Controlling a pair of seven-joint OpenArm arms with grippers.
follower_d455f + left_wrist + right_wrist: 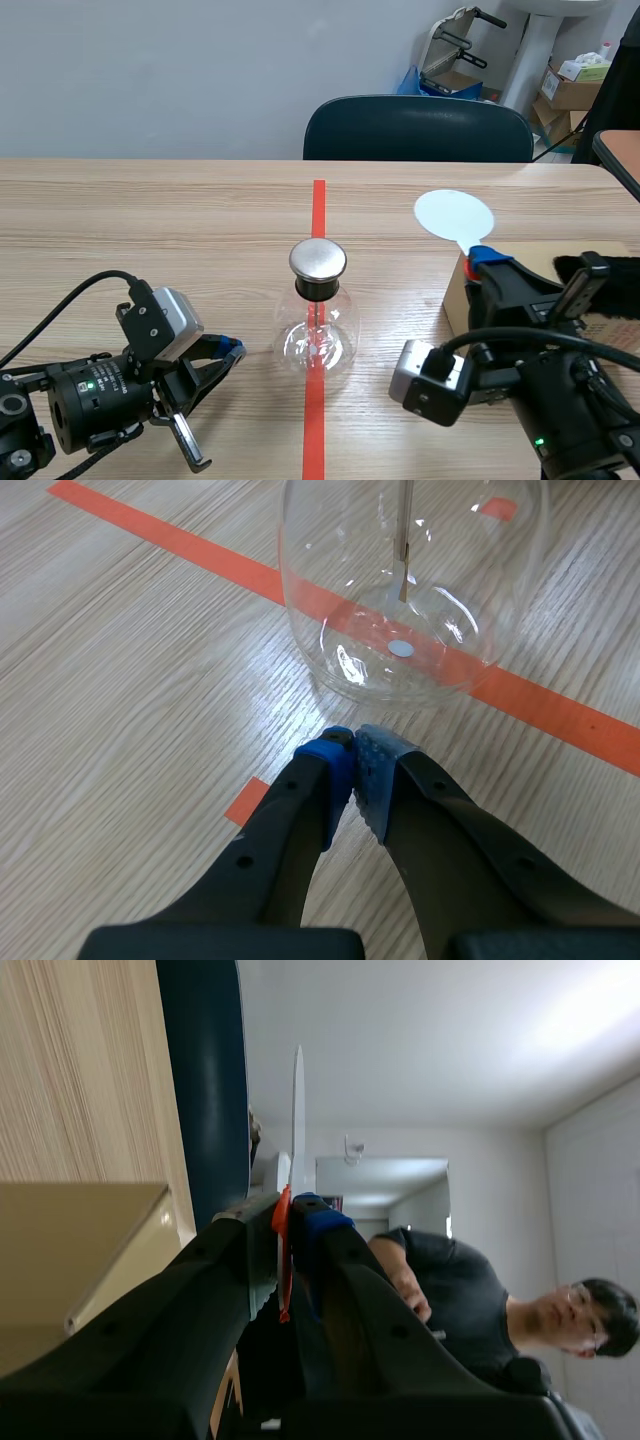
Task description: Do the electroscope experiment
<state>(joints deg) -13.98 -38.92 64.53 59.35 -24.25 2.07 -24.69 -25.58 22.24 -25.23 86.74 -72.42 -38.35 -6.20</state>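
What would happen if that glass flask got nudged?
The glass flask looks thin and smooth, so probably fragile and slippery. Its round belly sits on a smaller base with a metal cap on top, so a high push might tip it.

A clear round glass flask is stood upright on the red tape line, fitted w/ a black collar & a flat shiny metal cap; a thin rod is seen hanging down inside. A flat white disc on a short orange-red handle is held level, pinched at the handle by the right gripper, well right of the flask & not touching it.
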